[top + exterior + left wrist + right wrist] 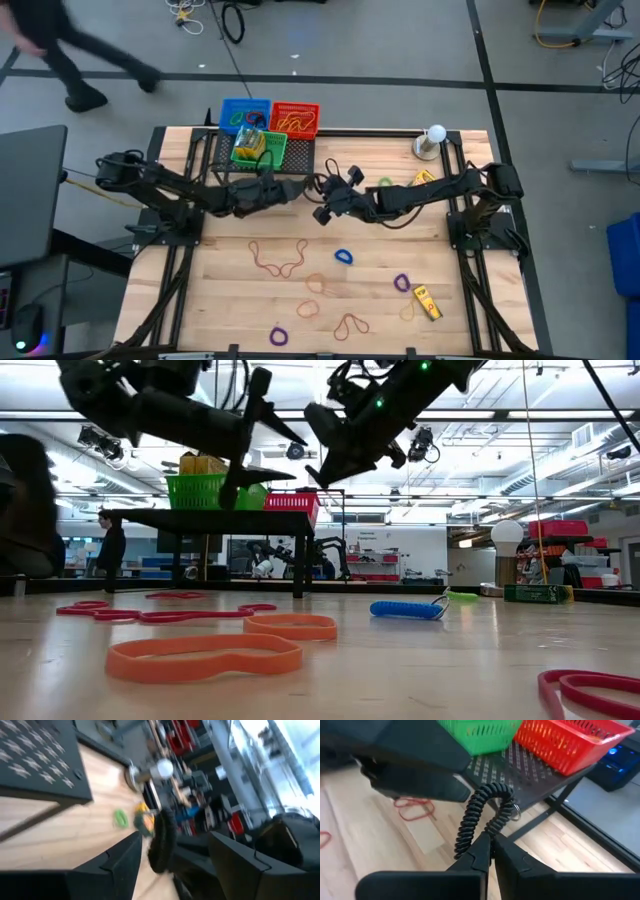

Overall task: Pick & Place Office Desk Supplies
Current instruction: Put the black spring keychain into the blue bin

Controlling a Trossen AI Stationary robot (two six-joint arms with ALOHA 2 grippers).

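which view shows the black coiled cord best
The right wrist view: the black coiled cord hangs pinched in the shut right gripper. The left wrist view shows it blurred; the high and low views barely show it.

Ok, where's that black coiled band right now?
The black coiled band hangs pinched in the right gripper, held in the air beside the left gripper, just in front of the dark shelf carrying the baskets.

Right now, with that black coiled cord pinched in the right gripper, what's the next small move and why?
Probably pass the black coiled cord to the left gripper. The right gripper is shut on it, the left gripper stands open, and the cord hangs just short of the baskets' rack.
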